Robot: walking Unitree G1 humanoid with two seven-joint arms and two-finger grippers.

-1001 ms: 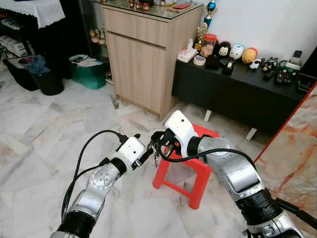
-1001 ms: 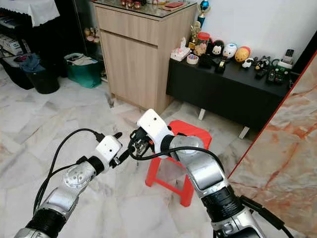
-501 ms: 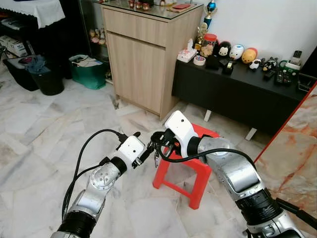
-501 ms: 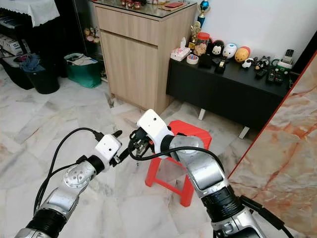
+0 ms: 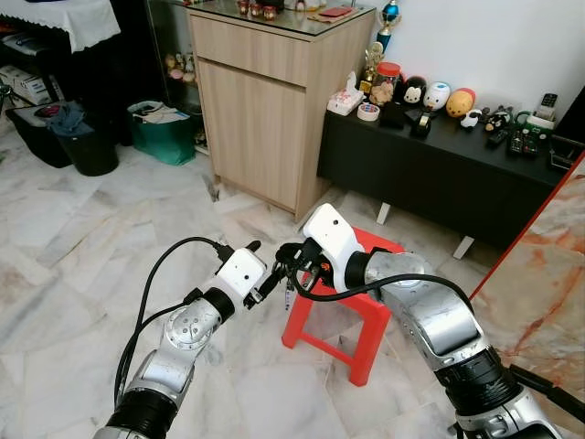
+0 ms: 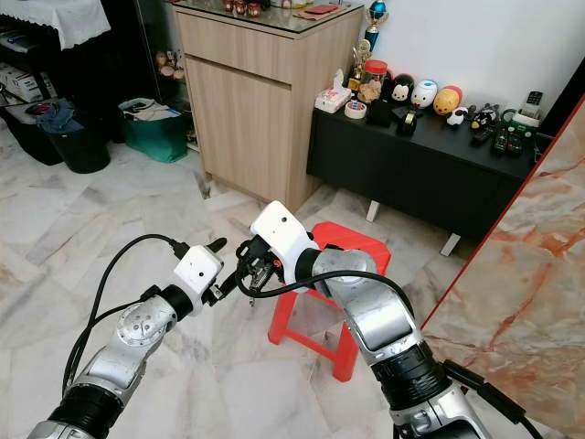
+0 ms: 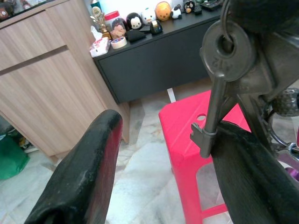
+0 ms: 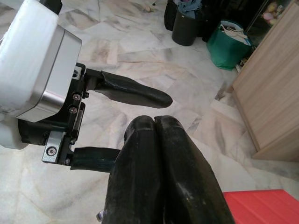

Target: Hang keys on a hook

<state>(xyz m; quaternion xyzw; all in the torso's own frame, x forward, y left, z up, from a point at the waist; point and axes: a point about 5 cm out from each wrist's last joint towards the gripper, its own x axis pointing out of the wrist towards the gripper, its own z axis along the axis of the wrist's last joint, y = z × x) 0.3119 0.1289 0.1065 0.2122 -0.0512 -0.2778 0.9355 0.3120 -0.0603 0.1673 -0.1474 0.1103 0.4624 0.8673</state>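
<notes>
Two grippers: meeting above the floor beside the red stool point(image 5: 366, 302).
Right gripper point(image 5: 291, 257): fingers pressed together, pinching the keys point(image 7: 219, 70).
Left gripper point(image 5: 263, 274): fingers spread, the keys hanging at one finger.

White-grey marble floor point(image 5: 82, 247). On it: red plastic stool point(image 5: 366, 306) near centre, tall wooden cabinet point(image 5: 265, 110) behind, low black sideboard point(image 5: 439, 174) along the wall beside it, green bag point(image 5: 164, 128) and black bin point(image 5: 87, 146) off to the left. Sideboard top crowded with toy figures point(image 5: 437, 95), tape roll point(image 5: 368, 112), remotes point(image 5: 526, 137).
</notes>
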